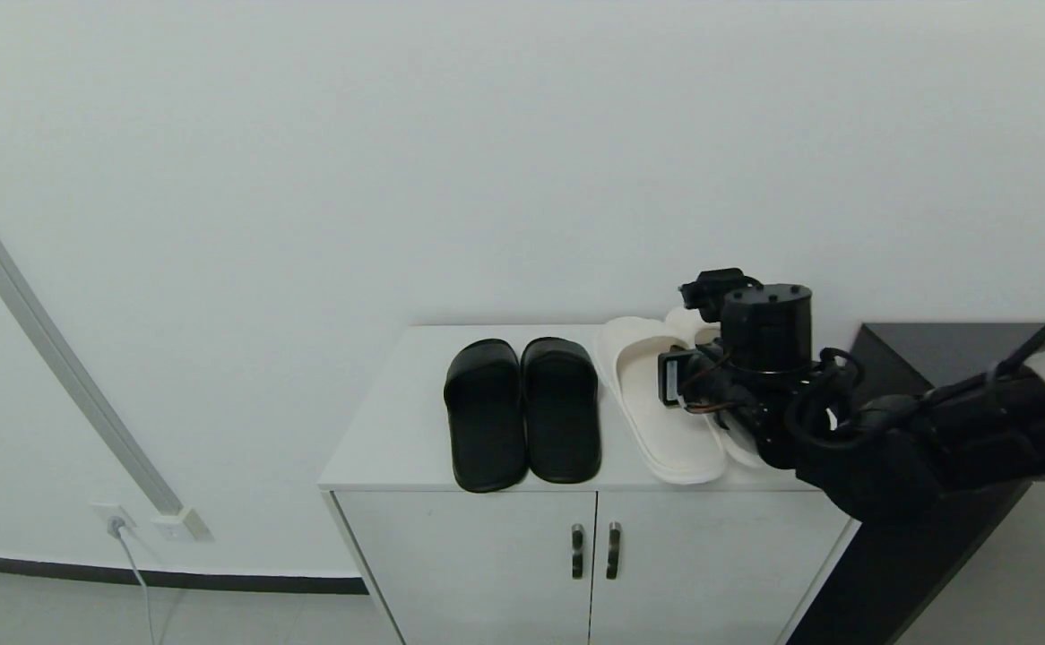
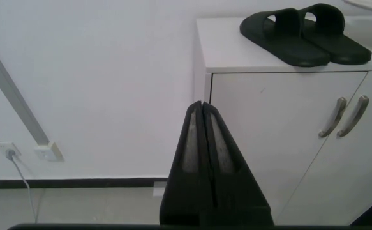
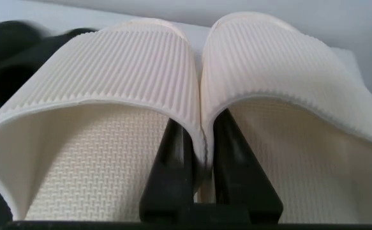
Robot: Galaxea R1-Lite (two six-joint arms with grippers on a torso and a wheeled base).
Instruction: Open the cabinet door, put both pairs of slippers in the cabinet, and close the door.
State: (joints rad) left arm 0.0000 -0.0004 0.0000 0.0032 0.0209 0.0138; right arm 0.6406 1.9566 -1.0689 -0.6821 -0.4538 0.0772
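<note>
Two white slippers [image 1: 666, 403] lie side by side on the right of the white cabinet's top [image 1: 379, 430]. A black pair [image 1: 522, 412] lies to their left. My right gripper [image 3: 201, 160] has one finger [image 3: 170, 166] under each strap and is shut on the touching inner strap edges of the left slipper [image 3: 103, 83] and the right slipper [image 3: 281, 70]. In the head view the right wrist [image 1: 760, 349] covers part of the right white slipper. My left gripper [image 2: 201, 108] hangs shut and empty, low and left of the cabinet. Both doors are closed, handles [image 1: 594, 550] together.
A dark piece of furniture [image 1: 935, 349] stands against the cabinet's right side. The wall is right behind the cabinet. To the left a slanted conduit [image 1: 47, 349] runs down to a wall socket [image 1: 115, 518] with a cable. There is open floor left of the cabinet.
</note>
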